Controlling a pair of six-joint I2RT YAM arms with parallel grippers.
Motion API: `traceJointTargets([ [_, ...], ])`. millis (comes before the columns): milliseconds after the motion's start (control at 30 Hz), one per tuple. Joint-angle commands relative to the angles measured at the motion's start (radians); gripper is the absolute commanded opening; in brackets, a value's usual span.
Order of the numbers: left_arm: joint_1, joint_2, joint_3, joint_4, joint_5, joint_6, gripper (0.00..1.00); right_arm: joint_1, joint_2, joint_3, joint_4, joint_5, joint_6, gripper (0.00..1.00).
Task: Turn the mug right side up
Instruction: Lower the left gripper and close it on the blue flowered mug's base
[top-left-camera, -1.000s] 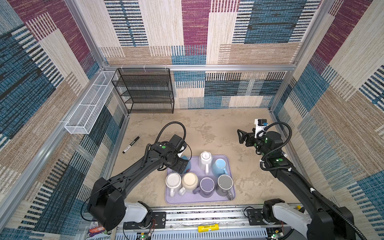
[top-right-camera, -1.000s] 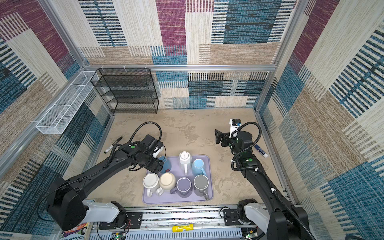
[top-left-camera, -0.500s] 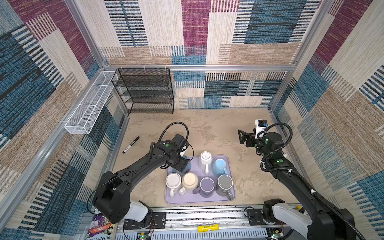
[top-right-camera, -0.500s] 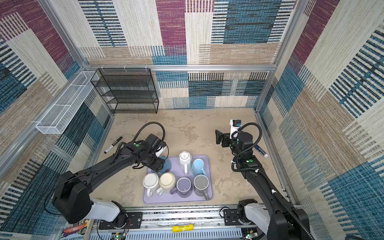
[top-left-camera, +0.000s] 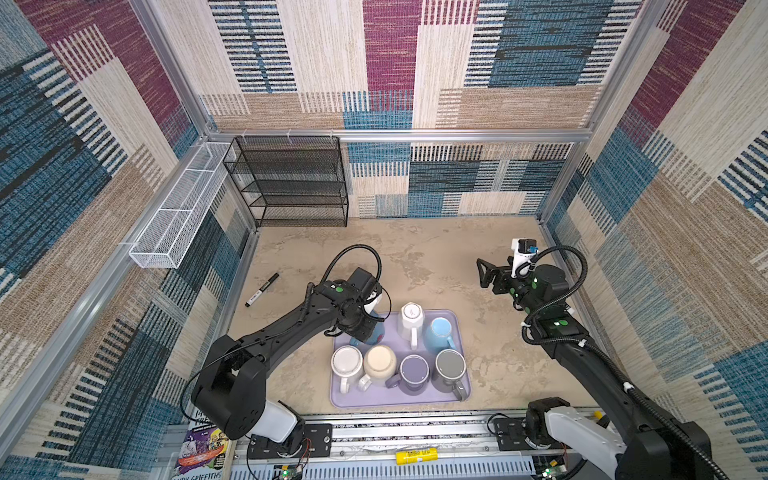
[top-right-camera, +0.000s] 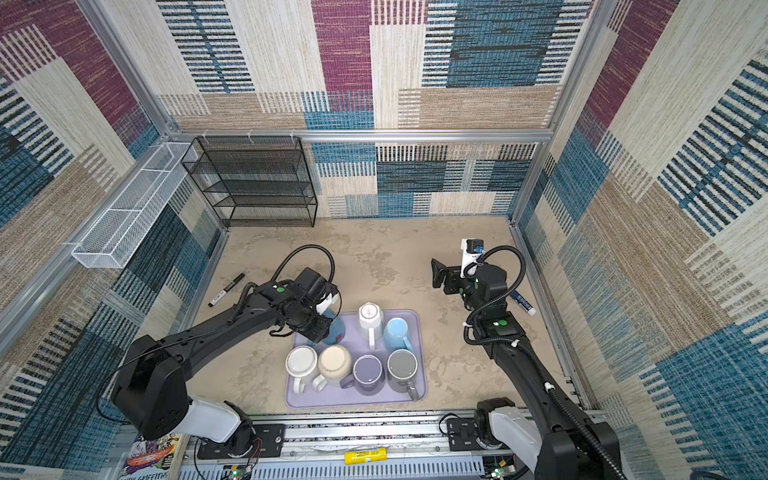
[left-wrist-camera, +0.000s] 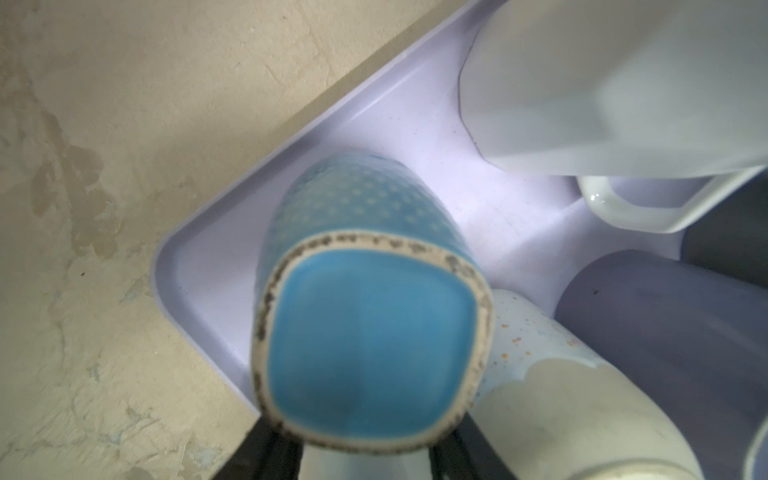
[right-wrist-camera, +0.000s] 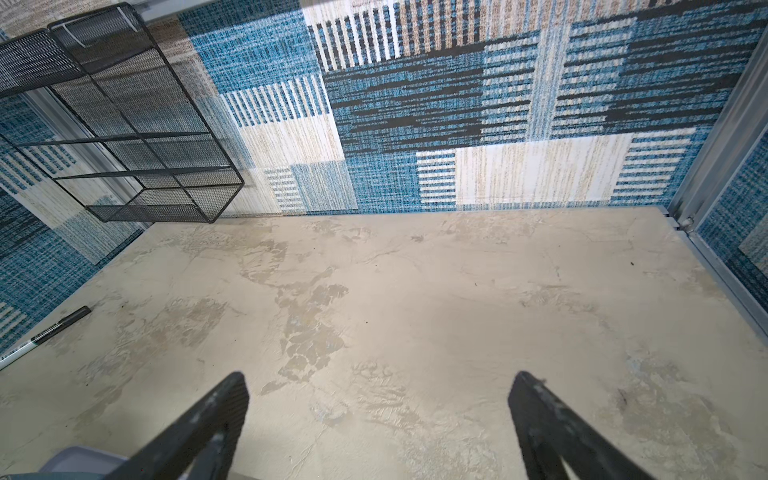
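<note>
Left gripper (left-wrist-camera: 361, 451) astride upturned blue mug (left-wrist-camera: 370, 332)

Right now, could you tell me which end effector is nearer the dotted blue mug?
Left. The left end effector flanks the mug; the right end effector hangs over bare table, well away.

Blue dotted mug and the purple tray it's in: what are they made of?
Blue dotted mug: looks like glazed ceramic. Its upturned bottom is shiny blue, ringed by a rough, speckled, bare cream edge where the glaze stops.
Lavender tray: probably plastic. It is smooth, evenly coloured and softly shiny, with a rounded moulded corner and rim.
</note>
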Motion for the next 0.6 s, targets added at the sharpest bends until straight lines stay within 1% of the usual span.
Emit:
traceJointTargets([
  [0,-0.01,0.007,0.008,0.01,0.017,0.006,0.44,0.001,-0.004,-0.001,-0.004,0.012,0.001,1.0],
  [100,-0.015,0.012,0.01,0.01,0.009,0.002,0.43,0.0,-0.008,-0.001,-0.007,0.011,0.001,1.0],
  [300,-0.016,0.013,0.007,0.01,-0.005,0.0,0.33,0.0,-0.018,-0.002,-0.01,0.016,0.001,1.0],
  [567,-0.015,0.027,0.007,0.011,-0.014,-0.013,0.33,0.001,-0.015,-0.004,-0.01,0.012,0.002,1.0],
])
